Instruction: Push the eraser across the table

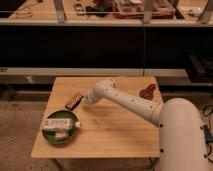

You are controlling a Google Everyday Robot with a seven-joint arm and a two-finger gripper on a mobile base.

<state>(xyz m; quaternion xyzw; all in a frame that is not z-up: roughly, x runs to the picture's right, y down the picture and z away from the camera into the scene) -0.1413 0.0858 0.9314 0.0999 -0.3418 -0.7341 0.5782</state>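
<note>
A small brown rectangular eraser (73, 101) lies on the left half of the wooden table (115, 132), tilted diagonally. My white arm reaches in from the lower right across the table. My gripper (85, 101) is at the arm's end, just right of the eraser and close to its right end. I cannot tell whether it touches the eraser.
A green bowl (60, 127) holding white packets sits at the table's front left, just below the eraser. A dark reddish-brown object (148, 91) lies near the back right corner. Dark shelving stands behind the table.
</note>
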